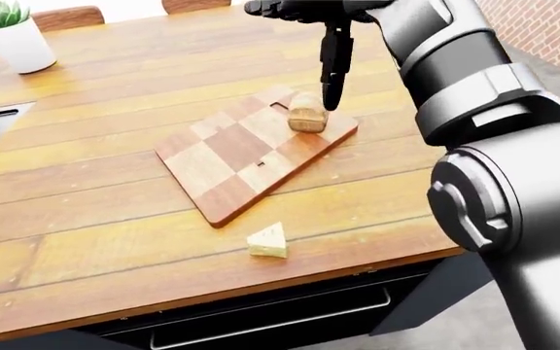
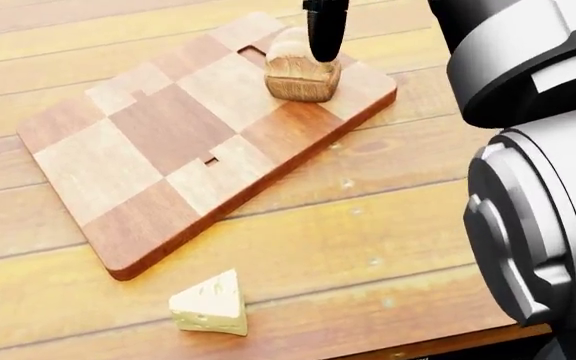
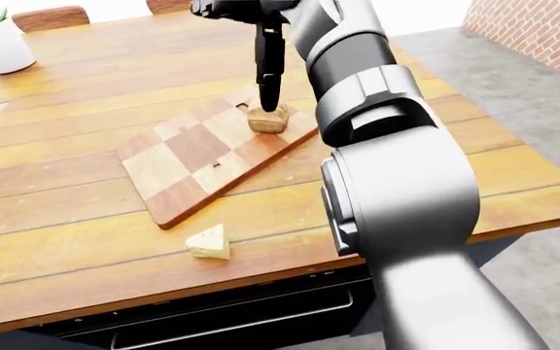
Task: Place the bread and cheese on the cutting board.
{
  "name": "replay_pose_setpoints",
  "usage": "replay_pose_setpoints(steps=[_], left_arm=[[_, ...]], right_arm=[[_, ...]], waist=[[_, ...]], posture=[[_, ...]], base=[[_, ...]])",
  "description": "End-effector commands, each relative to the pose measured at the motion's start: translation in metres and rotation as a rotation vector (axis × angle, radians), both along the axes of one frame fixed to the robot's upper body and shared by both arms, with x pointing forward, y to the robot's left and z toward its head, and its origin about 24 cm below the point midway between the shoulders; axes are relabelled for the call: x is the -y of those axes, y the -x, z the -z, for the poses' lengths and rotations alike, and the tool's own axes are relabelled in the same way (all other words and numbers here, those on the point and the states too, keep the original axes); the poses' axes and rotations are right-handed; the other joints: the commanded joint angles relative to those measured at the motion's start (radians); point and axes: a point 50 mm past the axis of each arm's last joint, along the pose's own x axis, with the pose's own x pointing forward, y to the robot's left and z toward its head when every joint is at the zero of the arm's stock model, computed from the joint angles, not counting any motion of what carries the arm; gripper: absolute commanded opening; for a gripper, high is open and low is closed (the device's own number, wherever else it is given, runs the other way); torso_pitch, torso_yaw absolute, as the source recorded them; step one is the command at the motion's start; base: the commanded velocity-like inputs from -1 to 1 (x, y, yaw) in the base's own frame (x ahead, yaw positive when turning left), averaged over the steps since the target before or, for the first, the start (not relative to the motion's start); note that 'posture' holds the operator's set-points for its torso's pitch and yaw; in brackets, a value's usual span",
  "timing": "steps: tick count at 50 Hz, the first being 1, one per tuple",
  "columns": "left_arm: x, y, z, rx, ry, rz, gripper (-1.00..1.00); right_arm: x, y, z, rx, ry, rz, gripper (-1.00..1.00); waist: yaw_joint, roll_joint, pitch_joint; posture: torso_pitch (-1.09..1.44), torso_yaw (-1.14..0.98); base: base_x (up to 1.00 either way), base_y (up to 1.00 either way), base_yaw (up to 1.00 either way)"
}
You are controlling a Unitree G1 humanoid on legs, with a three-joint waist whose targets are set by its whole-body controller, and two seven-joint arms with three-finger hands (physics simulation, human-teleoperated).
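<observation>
From my seat I see my right hand [image 1: 309,10] stretched out near the top of the left-eye view, its dark fingers [image 1: 334,65] hanging straight down and spread loose, with nothing held between them. The bread [image 2: 302,67] stands just under those fingertips, on the corner of the cutting board [image 2: 158,142] that lies toward the head view's upper right; one finger crosses in front of the loaf in that view, and I cannot tell whether it touches the crust or hangs just clear of it. The checkered board runs away from the fingers toward the lower left of the head view, lying flat on the wooden counter [image 1: 85,219]. The cheese [image 2: 210,304], a pale wedge, sits on the counter well apart from the fingers, off the board and near its lower corner, close to the counter's near edge. A potted plant [image 1: 10,36] stands far to the left of the hand in the left-eye view. My left hand does not show in any view.
</observation>
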Motion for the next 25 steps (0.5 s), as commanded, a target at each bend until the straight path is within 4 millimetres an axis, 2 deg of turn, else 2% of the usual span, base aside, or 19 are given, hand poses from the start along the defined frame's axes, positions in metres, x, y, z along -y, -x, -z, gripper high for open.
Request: replay_pose_setpoints(steps=[1, 13, 25], left_arm=[[0.002, 0.008, -0.011, 0.059, -0.033, -0.012, 1.0], [0.003, 0.007, -0.009, 0.056, -0.035, -0.011, 1.0], [0.004, 0.007, -0.009, 0.056, -0.034, -0.01, 1.0]], right_arm=[[-0.007, 0.013, -0.029, 0.084, -0.016, -0.063, 1.0], [-0.018, 0.03, -0.038, 0.046, 0.009, -0.201, 1.0], [-0.023, 0.049, -0.031, 0.014, 0.037, -0.273, 1.0]], waist=[[0.0, 0.006, -0.027], [-0.004, 0.005, -0.022], [-0.006, 0.004, -0.02]], posture=[[0.0, 0.0], [0.0, 0.0], [0.0, 0.0]], base=[[0.0, 0.0, 0.0], [0.0, 0.0, 0.0], [0.0, 0.0, 0.0]])
